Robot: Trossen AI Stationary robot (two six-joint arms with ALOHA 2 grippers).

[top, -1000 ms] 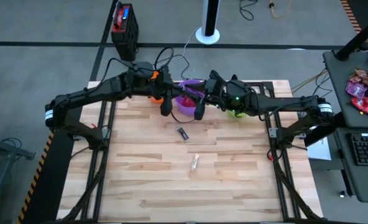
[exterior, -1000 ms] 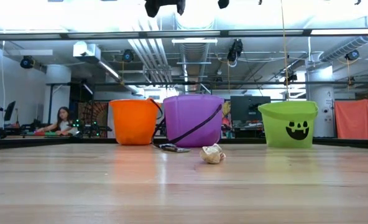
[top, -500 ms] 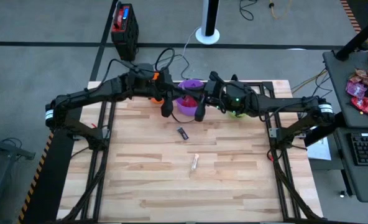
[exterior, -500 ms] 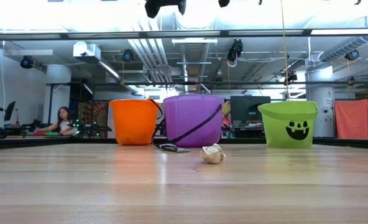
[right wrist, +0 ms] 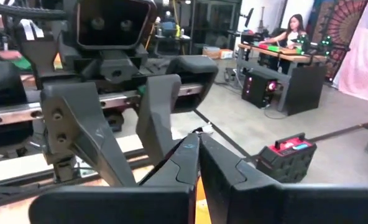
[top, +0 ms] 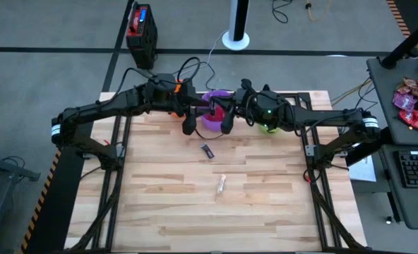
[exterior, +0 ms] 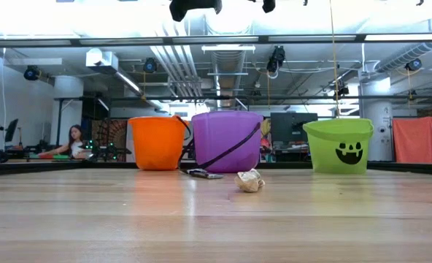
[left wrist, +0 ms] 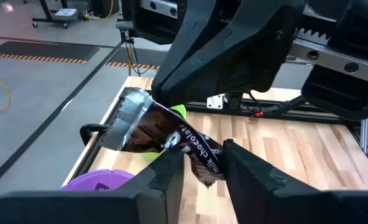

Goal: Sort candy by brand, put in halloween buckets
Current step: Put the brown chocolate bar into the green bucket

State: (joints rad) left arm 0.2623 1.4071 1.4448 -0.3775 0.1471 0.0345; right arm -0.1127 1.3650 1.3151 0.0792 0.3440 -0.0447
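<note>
A dark brown candy (left wrist: 171,134) with a silver end hangs high over the purple bucket (exterior: 227,141), passed between my two grippers, which face each other. My right gripper (right wrist: 197,163) is shut on its upper end. My left gripper (left wrist: 204,177) is open, its fingers either side of the candy's lower end. The orange bucket (exterior: 157,142) and the green bucket (exterior: 338,145) stand left and right of the purple one on the table's far side. A dark candy (top: 207,150) and a pale candy (top: 221,184) lie on the table. My right gripper pinches the wrapper's upper end (left wrist: 151,102), beside the silver crimp, between its two fingers. It comes in level from the table's right. The candy slants down from there, clear of the table and above the purple bucket. My left gripper: whether its fingers (left wrist: 171,171) touch the candy's lower end (left wrist: 202,163) I cannot tell.
Bare wooden table (top: 166,212) lies toward the near edge. A heap of red and pink bags (top: 412,104) lies on a side desk to the right. A person (exterior: 74,139) sits in the room beyond the far edge.
Both hands have stayed high over the purple bucket. My right gripper's head has swung a little away from my left gripper.
</note>
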